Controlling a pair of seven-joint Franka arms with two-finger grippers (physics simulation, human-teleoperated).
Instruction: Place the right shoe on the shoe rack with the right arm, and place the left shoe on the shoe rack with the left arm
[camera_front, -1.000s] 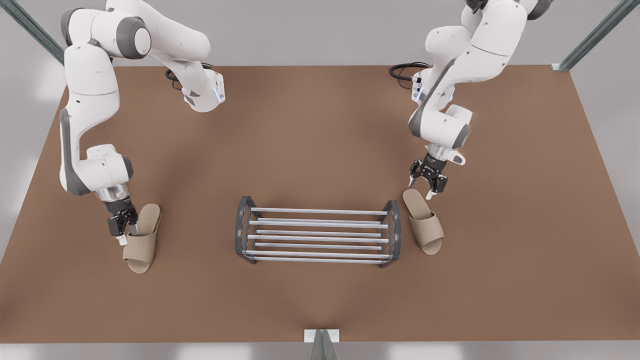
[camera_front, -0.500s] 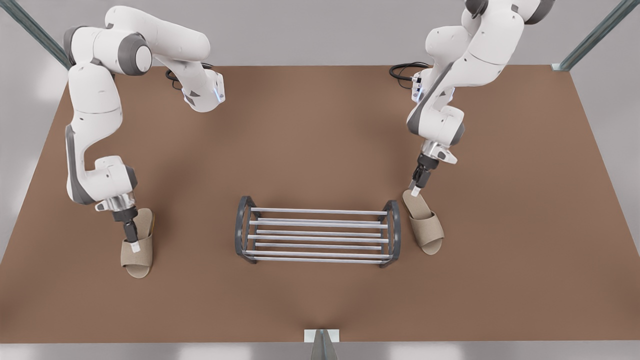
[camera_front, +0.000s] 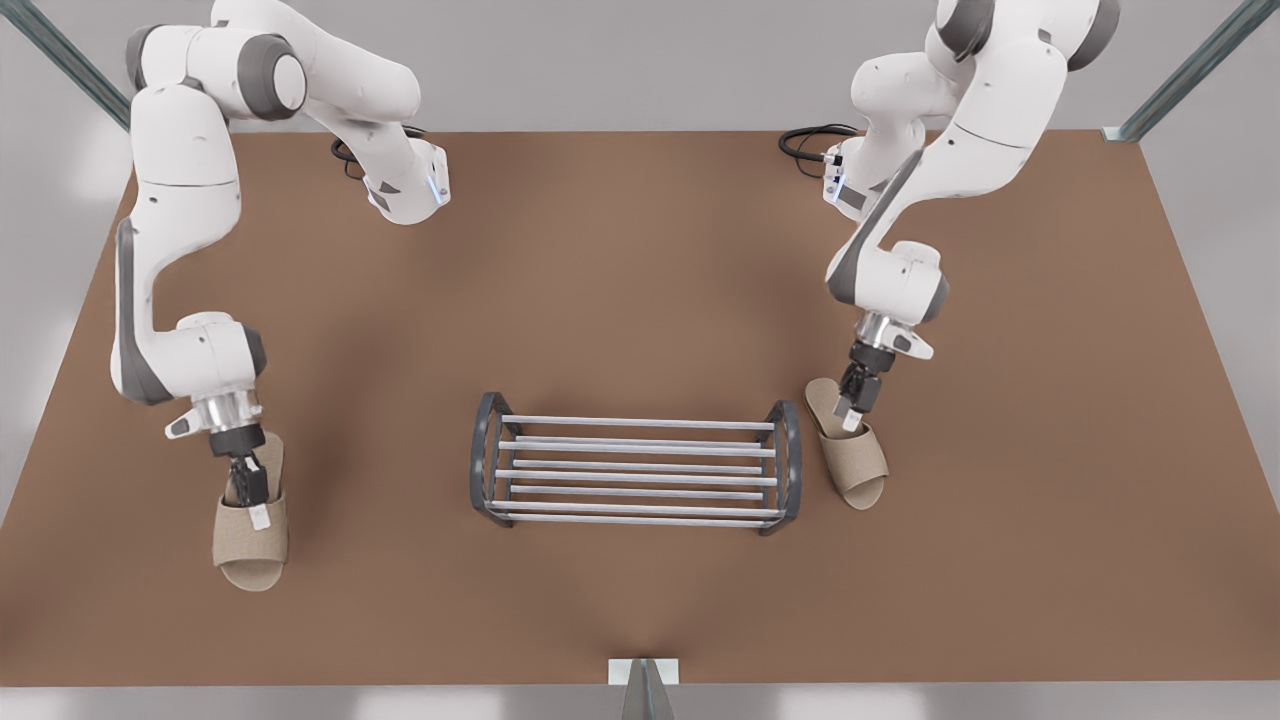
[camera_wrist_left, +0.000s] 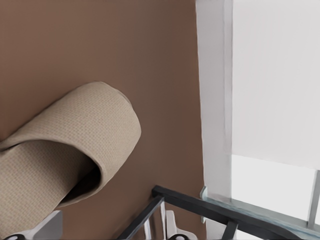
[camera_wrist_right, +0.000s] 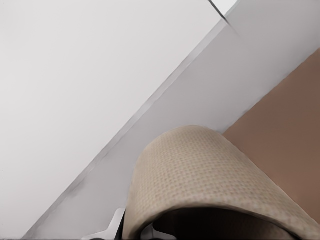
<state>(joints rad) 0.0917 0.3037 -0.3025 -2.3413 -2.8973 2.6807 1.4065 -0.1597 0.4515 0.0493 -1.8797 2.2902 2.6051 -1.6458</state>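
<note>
The shoe rack (camera_front: 640, 470) stands mid-table, dark arched ends joined by silver rods. At the front view's left, my right gripper (camera_front: 255, 505) is shut on the band of the right shoe (camera_front: 250, 550), a tan slipper whose woven band (camera_wrist_right: 210, 170) looms close in the right wrist view. At the front view's right, the left shoe (camera_front: 855, 460) lies flat against the rack's end. My left gripper (camera_front: 850, 415) is down on it just behind its band. The left wrist view shows that slipper (camera_wrist_left: 65, 150) with the rack's dark frame (camera_wrist_left: 210, 207) beside it.
The brown table (camera_front: 640, 280) is bare around the rack. Black cables (camera_front: 810, 140) lie at the back by each arm's base. A small metal post (camera_front: 645, 675) stands at the table's front edge. The right shoe is near the table's edge at the front view's left.
My right gripper closed on the right shoe and carried it toward the front and the front view's left, turning it. My left gripper came down onto the left shoe, which stayed put.
</note>
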